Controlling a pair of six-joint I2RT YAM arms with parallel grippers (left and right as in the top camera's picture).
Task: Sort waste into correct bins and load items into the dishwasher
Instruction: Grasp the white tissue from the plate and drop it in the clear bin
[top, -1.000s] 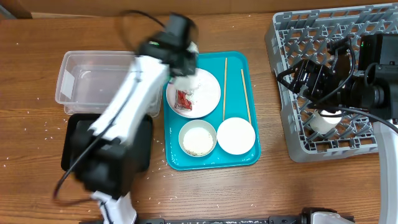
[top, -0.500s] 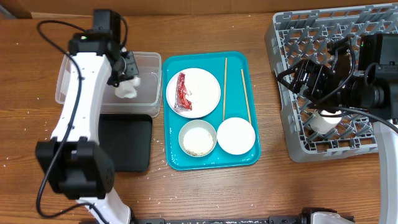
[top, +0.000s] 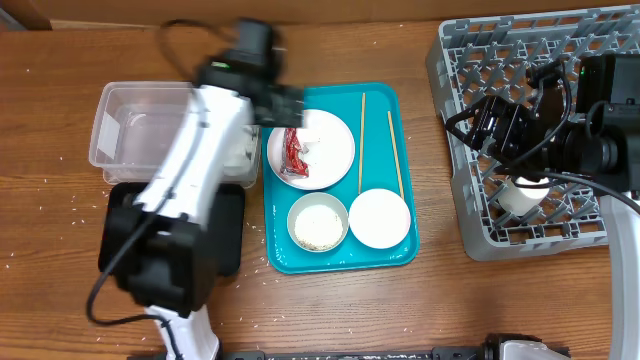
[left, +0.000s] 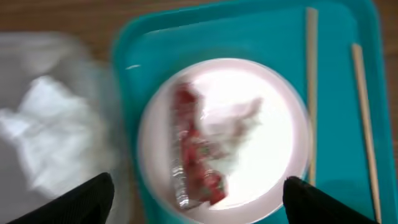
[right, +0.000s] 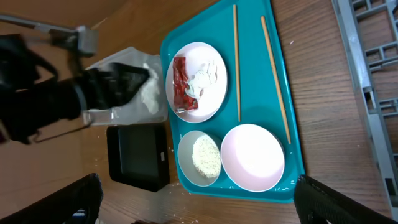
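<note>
1. Nearest on the worktop (top: 400, 310) is the black tray (right: 137, 155). It lies just left of the teal tray (top: 340, 262), partly under the left arm.
2. At the teal tray's near end stand two bowls side by side. The grey-green bowl (right: 186, 149) holds whitish grains (right: 206, 157), and the white-pinkish bowl (top: 380, 218) is on its right.
3. Beyond them lies the white plate (top: 338, 160), with the red wrapper (top: 293, 155) on its left half and a tissue wad (right: 202, 81) beside it.
4. The left fingers (left: 198, 183) hover over the plate, spread wide with nothing between them; the view is blurred.
5. Two chopsticks (top: 362, 140) lie lengthwise on the teal tray, right of the plate and apart from each other.
6. The clear tub (top: 125, 130), beyond the black tray, holds a second tissue wad (left: 43, 130) at its right end.
7. The dish rack (top: 500, 40) sits at the far right. The right fingers (right: 196, 183) are above it, spread and empty.
</note>
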